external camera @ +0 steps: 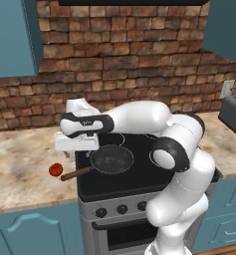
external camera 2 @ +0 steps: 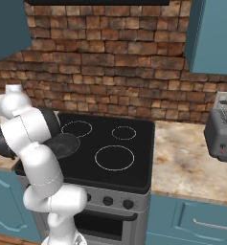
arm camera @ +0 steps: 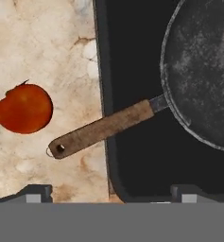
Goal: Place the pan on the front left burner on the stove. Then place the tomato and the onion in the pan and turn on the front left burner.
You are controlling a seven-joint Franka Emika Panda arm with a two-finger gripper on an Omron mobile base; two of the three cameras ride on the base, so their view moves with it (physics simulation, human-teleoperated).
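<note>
Below the spread, empty claw (arm camera: 111, 191), a small, smooth tomato (arm camera: 23, 108) is seen left on the bench (arm camera: 42, 47); likely light, slippery, best pinched across its middle.

Even, flat rendered light, no glare.
You get soft, slightly blurry base views; the tomato (arm camera: 23, 108) and pan (arm camera: 203, 75) look sharper close up, with only faint shadows under them.
</note>
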